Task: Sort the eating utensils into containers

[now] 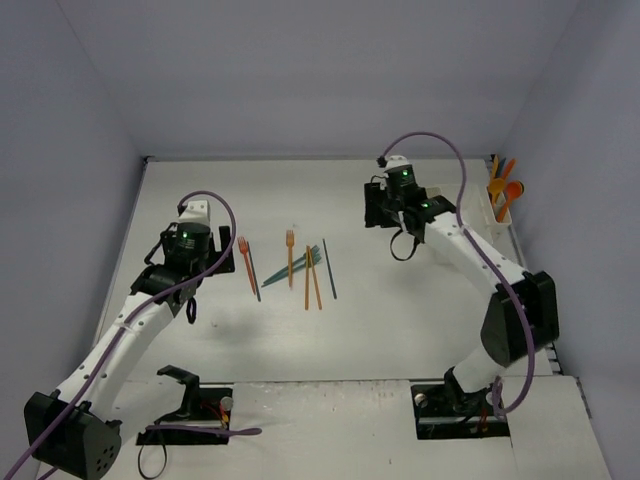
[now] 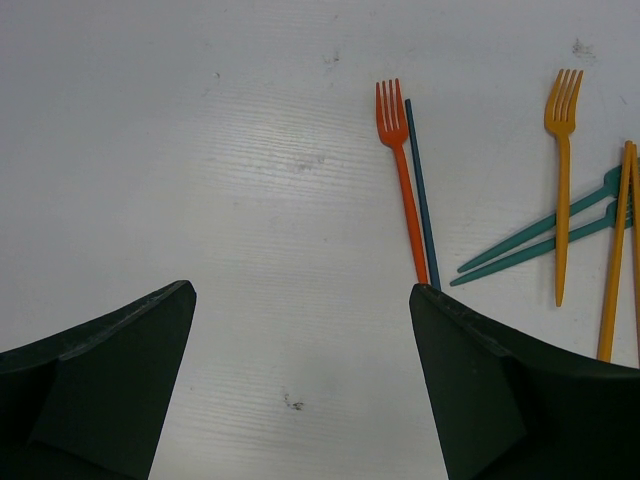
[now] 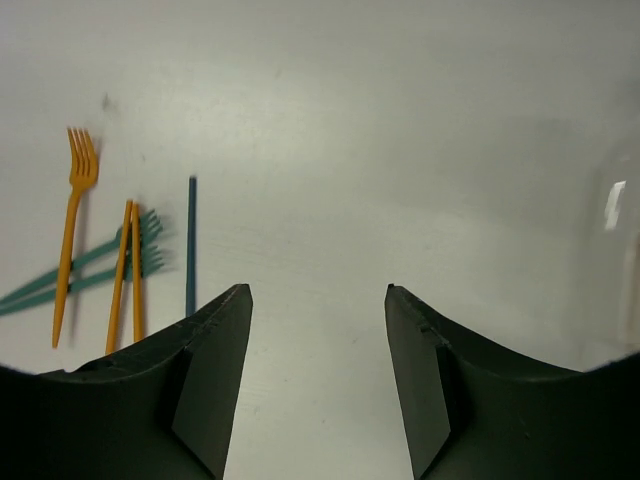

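Left claw: you are holding the left claw [image 1: 185, 250] [image 2: 300, 290] wide open, with nothing between its jaws, and it is hovering over bare worktop [image 1: 400, 330] at the left side of the scene.

Right claw: your right claw [image 1: 388, 205] [image 3: 318, 290] is standing partly open and empty, hanging over the far middle of the worktop, between the loose pile and the holder.

Red-orange fork: the red-orange fork [image 1: 245, 262] [image 2: 400, 180] is lying flat just right of your left claw, tines pointing far.

Dark blue piece: a dark blue utensil [image 2: 421, 190] is lying right alongside that fork. It is a chopstick.

Orange fork: the orange fork [image 1: 290, 255] [image 2: 562, 180] [image 3: 72, 230] is lying further right, tines pointing far and crossing over the teal pair.

Teal pair: two teal forks [image 2: 540, 240] [image 3: 60, 275] are lying side by side on a slant under the orange pieces.

Orange sticks: two slim orange utensils [image 1: 312, 278] [image 3: 125, 270] are lying close together just right of the orange fork.

Second blue piece: another dark blue utensil [image 1: 328, 268] [image 3: 191, 245] is lying at the right edge of the pile, apart from the rest.

Holder: the white holder [image 1: 497, 213] is sitting at the far right against the wall, well apart from the pile.

Sorted pieces: a few orange utensils [image 1: 505, 185] are standing upright in the holder. You cannot tell which compartments they are filling.
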### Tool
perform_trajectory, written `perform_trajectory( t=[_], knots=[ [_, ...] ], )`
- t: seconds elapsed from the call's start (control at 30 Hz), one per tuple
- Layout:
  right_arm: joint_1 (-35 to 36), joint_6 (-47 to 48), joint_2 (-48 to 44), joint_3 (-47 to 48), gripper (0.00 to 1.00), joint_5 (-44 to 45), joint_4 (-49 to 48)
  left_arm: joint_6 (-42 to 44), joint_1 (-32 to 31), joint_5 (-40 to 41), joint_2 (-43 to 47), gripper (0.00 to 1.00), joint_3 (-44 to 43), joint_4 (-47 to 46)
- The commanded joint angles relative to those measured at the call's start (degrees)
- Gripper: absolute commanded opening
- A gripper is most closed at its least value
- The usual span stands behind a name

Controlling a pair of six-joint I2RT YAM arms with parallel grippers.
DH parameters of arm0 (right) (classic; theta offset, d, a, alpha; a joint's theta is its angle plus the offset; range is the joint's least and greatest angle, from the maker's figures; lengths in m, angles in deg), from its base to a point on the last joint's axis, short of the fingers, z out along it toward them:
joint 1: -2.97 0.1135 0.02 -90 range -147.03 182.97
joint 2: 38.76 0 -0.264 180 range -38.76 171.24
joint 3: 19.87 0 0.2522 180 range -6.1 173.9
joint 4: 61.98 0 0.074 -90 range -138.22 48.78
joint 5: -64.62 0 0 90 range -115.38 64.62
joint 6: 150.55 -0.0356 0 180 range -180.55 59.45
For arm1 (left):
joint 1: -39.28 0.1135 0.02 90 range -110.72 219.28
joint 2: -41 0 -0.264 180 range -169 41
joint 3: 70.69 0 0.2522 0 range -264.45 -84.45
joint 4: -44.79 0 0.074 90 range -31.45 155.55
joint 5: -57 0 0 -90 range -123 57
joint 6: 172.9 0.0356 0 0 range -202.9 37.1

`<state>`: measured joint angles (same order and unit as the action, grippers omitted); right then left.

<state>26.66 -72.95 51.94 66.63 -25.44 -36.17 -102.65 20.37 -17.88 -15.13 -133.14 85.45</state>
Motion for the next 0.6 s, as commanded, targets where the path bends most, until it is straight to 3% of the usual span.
perform_trajectory(
  t=[0.0,0.57],
  knots=[
    [4.79,-4.04,4.49,5.42,0.50,-0.21,3.50,-0.29,0.37,-0.44,-0.39,0.87,-1.50,-2.73],
    [14.18,-11.79,21.29,12.23,0.40,3.54,3.71,-0.47,0.46,-0.61,-0.39,0.87,-1.15,-2.20]
  ],
)
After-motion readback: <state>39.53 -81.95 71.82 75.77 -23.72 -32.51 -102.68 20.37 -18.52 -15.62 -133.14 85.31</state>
